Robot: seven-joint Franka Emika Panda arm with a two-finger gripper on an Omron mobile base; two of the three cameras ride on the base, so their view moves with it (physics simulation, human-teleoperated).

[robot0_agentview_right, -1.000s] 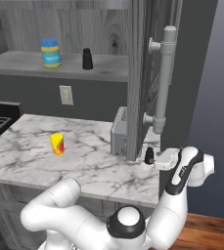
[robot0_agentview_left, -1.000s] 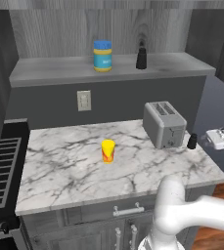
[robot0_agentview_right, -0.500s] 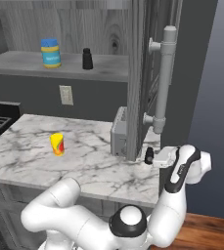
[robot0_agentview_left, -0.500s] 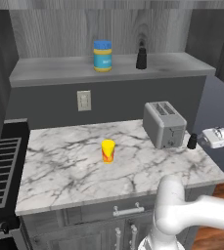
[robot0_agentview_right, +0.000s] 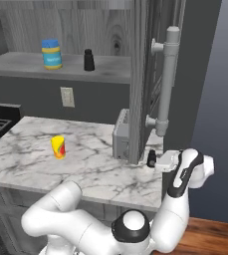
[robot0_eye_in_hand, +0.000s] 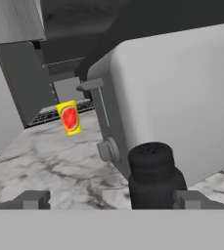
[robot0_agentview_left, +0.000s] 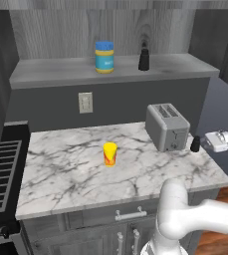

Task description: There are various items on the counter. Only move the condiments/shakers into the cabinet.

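My gripper (robot0_eye_in_hand: 108,201) wide open, holding nothing, black shaker (robot0_eye_in_hand: 155,174) between its fingertips just beside the toaster (robot0_agentview_left: 167,126), jar (robot0_agentview_left: 104,57) and second shaker (robot0_agentview_left: 144,59) above the toaster on cabinet shelf (robot0_agentview_left: 51,72)

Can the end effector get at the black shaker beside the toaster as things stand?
Probably yes: the open end effector faces the black shaker with nothing between them, though the toaster stands close behind it.

Silver toaster (robot0_agentview_left: 167,126) upright (slots up); wall outlet (robot0_agentview_left: 85,102) behind.
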